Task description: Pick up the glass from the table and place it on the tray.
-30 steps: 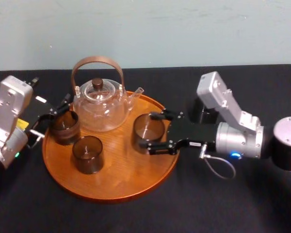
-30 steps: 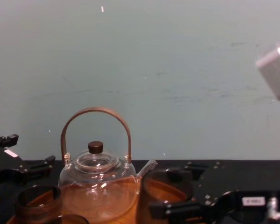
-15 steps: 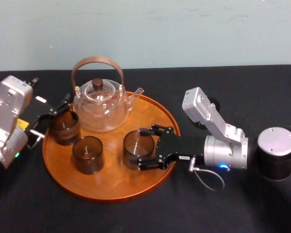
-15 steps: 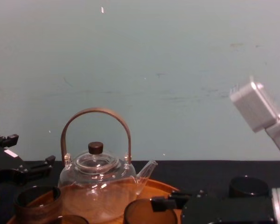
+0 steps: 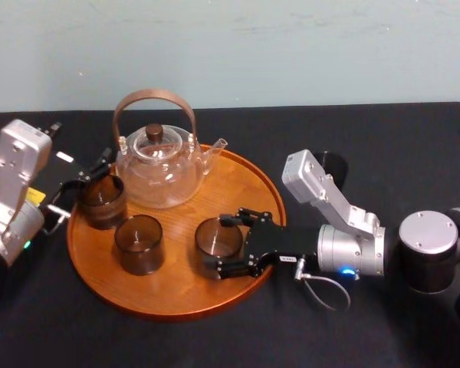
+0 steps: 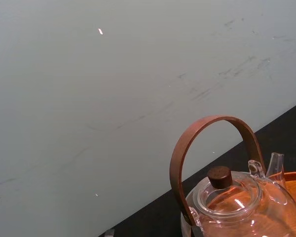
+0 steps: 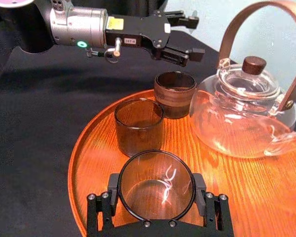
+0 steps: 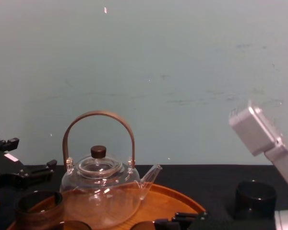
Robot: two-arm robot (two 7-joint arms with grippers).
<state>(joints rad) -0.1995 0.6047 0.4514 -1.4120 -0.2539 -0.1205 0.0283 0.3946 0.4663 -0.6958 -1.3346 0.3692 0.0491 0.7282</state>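
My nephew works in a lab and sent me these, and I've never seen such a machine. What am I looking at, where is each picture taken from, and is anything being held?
This is a robot with two arms, each ending in a two-fingered gripper. One picture looks down from its head, one across from its chest, one from each wrist. On the black table stands a round wooden tray carrying a glass teapot, a middle tumbler and a left tumbler. The right gripper clasps a third tumbler, the glass, at the tray's right side; whether it touches the wood yet is unclear. The left gripper is open beside the left tumbler, holding nothing.
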